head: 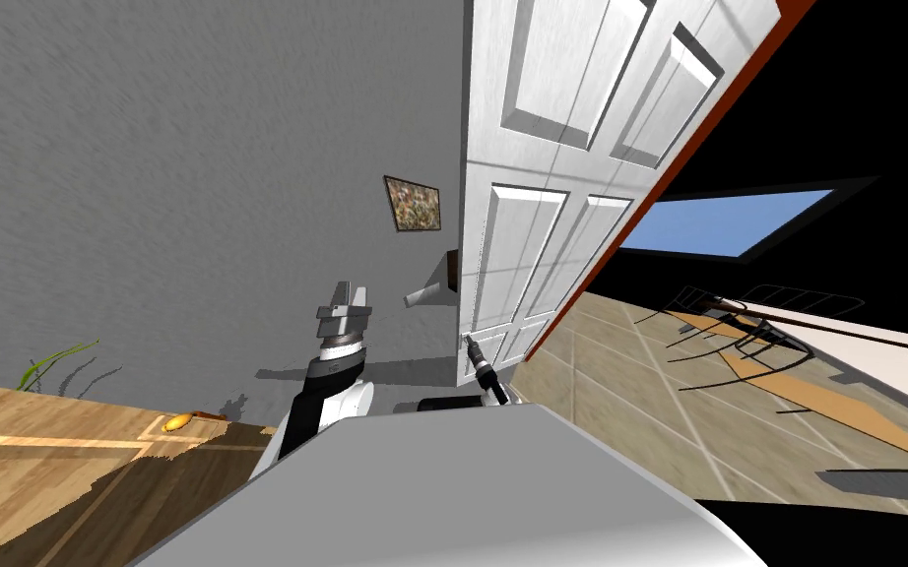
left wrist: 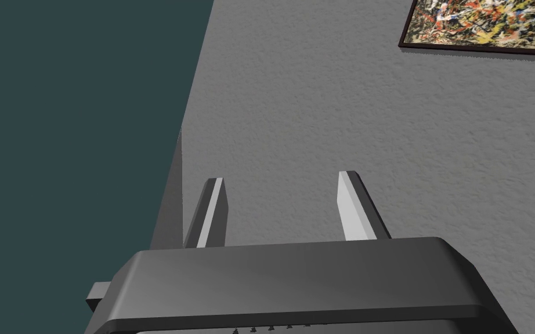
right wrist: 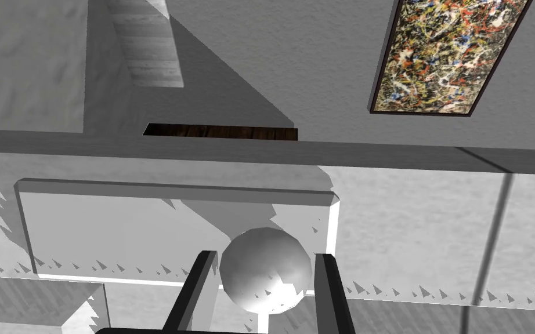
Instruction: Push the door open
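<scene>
A white panelled door (head: 541, 236) stands swung partly open, its free edge toward the grey wall. In the right wrist view a round grey knob (right wrist: 266, 281) on the door's panelled face (right wrist: 115, 232) sits between my right gripper's (right wrist: 265, 255) two fingers, which press its sides. In the head view that gripper (head: 466, 341) is at the door's lower edge. My left gripper (head: 349, 292) is raised beside the wall, left of the door. Its fingers (left wrist: 350, 203) stand open with nothing between them.
A framed picture (head: 412, 204) hangs on the grey wall left of the door. An orange-red frame edge (head: 639, 197) borders a black area to the right. Wire chairs (head: 738, 330) stand on the tiled floor beyond. A wooden surface (head: 48, 463) and a plant (head: 38, 364) lie at the left.
</scene>
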### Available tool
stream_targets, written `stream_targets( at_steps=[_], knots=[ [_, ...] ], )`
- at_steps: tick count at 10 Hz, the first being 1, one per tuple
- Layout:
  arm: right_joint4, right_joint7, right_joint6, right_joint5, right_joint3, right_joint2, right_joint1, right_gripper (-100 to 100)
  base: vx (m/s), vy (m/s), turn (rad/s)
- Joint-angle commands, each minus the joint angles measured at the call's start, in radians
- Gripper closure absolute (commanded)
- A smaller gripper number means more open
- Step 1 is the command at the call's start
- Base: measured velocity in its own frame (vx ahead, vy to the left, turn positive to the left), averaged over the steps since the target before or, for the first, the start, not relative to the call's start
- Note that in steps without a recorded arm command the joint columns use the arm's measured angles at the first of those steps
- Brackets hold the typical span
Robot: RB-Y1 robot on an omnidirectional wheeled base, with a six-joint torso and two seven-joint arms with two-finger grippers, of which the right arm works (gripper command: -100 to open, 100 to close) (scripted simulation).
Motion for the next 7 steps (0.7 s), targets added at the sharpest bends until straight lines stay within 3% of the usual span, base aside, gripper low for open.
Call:
stream_targets(
  at_steps=[1, 7],
  knots=[
    [-0.002, 0.0, -0.002, -0.01, -0.035, -0.016, -0.003, 100, 0.112, 0.087, 0.001],
    [0.005, 0.008, -0.001, -0.027, -0.107, -0.021, -0.006, 100, 0.084, 0.072, 0.013]
  ],
)
